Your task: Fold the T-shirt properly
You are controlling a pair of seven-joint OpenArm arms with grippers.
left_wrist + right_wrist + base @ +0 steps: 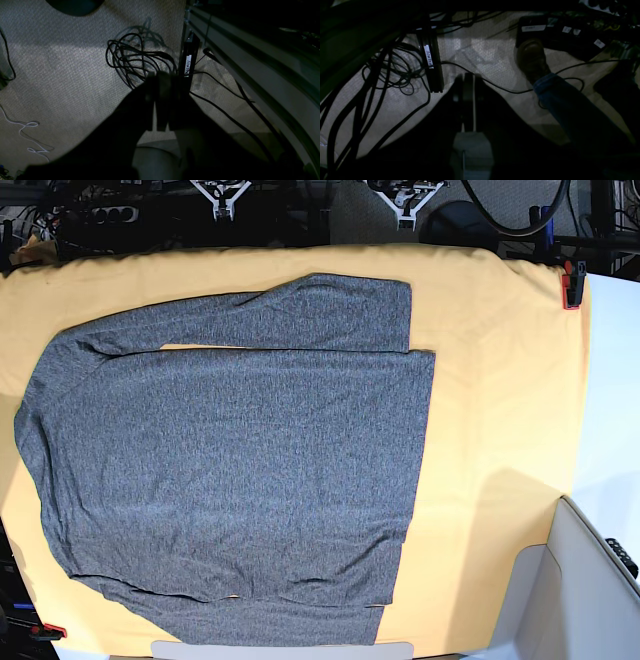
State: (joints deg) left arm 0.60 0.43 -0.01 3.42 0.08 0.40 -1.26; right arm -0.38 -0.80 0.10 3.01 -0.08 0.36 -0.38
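In the base view the T-shirt (230, 450), a heathered dark-grey garment, lies flat across the left and middle of the table. One long sleeve (300, 315) is folded over along its far edge, and another strip of it lies along the near edge (270, 620). Both grippers show at the top edge of the base view. The left wrist view has my left gripper (160, 78) shut and empty, hanging over the carpet beside the table frame. My right gripper (468, 76) is likewise shut on nothing, below table level above the floor.
A yellow-orange cloth (500, 380) covers the table, held by red clamps (571, 285). A grey box (590, 580) stands at the near right. On the carpet lie coiled black cables (135, 60). A person's shoe and jeans leg (532, 57) are on the floor near the right gripper.
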